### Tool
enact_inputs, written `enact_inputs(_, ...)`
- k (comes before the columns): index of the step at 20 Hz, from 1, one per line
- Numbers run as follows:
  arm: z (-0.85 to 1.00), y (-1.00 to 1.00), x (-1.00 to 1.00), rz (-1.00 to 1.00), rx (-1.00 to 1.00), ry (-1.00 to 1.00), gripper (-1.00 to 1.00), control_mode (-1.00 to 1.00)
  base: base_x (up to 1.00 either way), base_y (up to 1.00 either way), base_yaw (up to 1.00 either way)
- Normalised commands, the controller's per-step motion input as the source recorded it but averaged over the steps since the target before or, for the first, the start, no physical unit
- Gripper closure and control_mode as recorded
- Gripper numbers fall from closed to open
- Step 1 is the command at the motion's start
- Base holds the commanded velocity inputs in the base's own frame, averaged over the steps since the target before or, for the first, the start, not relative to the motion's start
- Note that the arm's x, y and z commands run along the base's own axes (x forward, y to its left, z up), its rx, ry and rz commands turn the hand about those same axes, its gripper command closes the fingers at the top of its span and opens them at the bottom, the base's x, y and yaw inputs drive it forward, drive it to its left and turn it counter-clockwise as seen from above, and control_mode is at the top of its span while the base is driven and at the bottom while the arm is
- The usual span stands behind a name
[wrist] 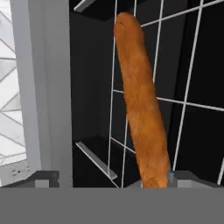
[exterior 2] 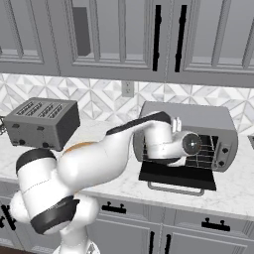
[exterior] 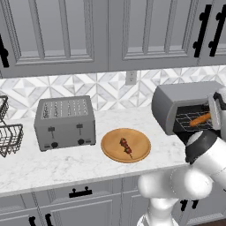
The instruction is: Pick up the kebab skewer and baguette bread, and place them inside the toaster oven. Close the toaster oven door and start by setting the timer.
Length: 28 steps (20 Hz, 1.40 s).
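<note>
White marble counter runs nearest me, smooth and faintly veined, above grey panelled drawers. The robot's bulky white arm rises in front of it and reaches right, blocking much of the toaster oven's mouth from the right base camera. On the counter sits a round wooden plate, and on it lies the kebab skewer, a thin stick of dark red and brown chunks, its long axis running from the back left towards the front right. Left of the plate stands a boxy grey slot toaster with two levers, and a dark wire basket at the far left edge. Further right, the toaster oven is a grey, round-topped metal box; the toaster oven door hangs folded down flat, dark glass with a silver bar handle. The gripper is inside the opening, fingers spread wide and clasping nothing. The baguette bread, a long orange-brown loaf with rounded ends, rests on the thin wire rack, stretching away from the gripper into the oven. Behind is a patterned grey-white tile wall.
</note>
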Motion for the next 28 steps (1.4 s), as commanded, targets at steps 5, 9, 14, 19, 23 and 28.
enact_inputs(5,0.69,0.88,-0.67,0.07,-0.2,0.07,-1.0,-1.0,0.0,0.0,0.0)
enact_inputs(9,0.17,1.0,-1.0,0.31,-0.29,0.02,-1.0,-1.0,0.0,0.0,0.0)
enact_inputs(14,0.23,1.0,-0.9,0.5,-0.32,0.08,-1.0,-1.0,0.0,0.0,0.0)
enact_inputs(19,0.07,0.98,-0.35,0.59,-0.35,0.19,-1.0,-1.0,0.0,0.0,0.0)
enact_inputs(23,-0.16,0.98,0.1,0.53,-0.27,0.15,-1.0,-1.0,0.0,0.0,0.0)
enact_inputs(28,-0.57,0.89,0.72,0.42,-0.13,0.16,-1.0,-1.0,0.0,0.0,0.0)
